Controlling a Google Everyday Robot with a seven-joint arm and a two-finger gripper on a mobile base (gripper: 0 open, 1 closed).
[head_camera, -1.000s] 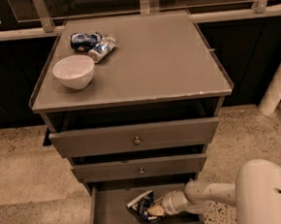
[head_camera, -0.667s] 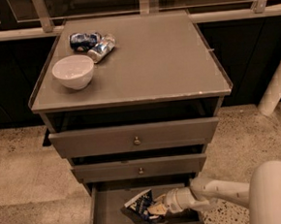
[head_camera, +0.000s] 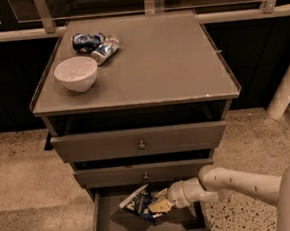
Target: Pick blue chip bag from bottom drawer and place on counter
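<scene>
The blue chip bag (head_camera: 138, 203), dark navy with a white edge, sits tilted inside the open bottom drawer (head_camera: 109, 221). My gripper (head_camera: 158, 205) reaches in from the right on a white arm and its tan fingers are closed on the bag's right side. The bag looks slightly raised off the drawer floor. The counter (head_camera: 171, 60) is the flat grey top of the cabinet, above the two knobbed drawers.
A white bowl (head_camera: 76, 73) and two blue-and-silver cans (head_camera: 96, 44) lie at the counter's left. The two upper drawers (head_camera: 141, 141) stick out slightly over the bottom one. A white post (head_camera: 286, 87) stands at the right. A railing runs behind.
The arm has risen and the bag has shifted and lifted slightly with the gripper inside the drawer.
</scene>
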